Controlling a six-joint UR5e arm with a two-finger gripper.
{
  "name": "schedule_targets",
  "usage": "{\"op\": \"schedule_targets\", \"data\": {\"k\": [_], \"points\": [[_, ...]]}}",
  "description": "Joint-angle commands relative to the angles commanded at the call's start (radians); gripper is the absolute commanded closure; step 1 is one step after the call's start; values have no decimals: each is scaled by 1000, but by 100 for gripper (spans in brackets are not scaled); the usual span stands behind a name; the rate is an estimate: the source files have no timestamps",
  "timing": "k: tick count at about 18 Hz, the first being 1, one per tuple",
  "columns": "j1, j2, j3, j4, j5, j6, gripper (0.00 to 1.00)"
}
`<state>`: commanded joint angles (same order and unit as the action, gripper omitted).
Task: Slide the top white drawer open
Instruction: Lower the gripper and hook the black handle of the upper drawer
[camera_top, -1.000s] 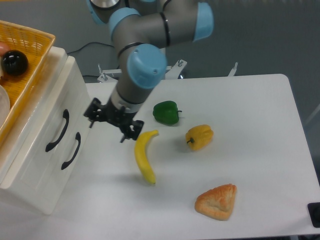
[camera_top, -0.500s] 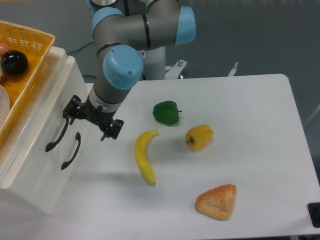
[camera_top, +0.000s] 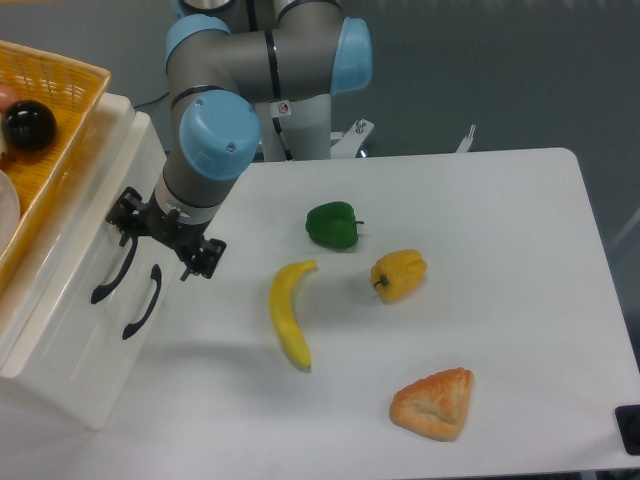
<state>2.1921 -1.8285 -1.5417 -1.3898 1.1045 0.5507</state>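
Two white drawers (camera_top: 75, 260), two peppers (camera_top: 333, 225), one banana (camera_top: 289, 314), one pastry (camera_top: 434, 403), one basket (camera_top: 45, 135).

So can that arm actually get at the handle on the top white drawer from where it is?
Probably yes. The gripper hangs right beside the top white drawer handle, with nothing between them; the banana lies off to the side.

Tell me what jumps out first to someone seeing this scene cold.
The grey and blue arm dominates, bent down so its black claw hangs right in front of the top white drawer, beside that drawer's curved black handle. Next comes the bright food scattered on the white table: a banana, a green pepper, a yellow pepper and a pastry. A yellow basket sits on top of the cabinet at far left.
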Motion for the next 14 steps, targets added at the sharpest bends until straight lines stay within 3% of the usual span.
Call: {"op": "schedule_targets", "data": {"k": [8,14], "points": [[-2,-6,0,2,0,-3,11],[-18,-23,0,24,2,-14,11]]}}
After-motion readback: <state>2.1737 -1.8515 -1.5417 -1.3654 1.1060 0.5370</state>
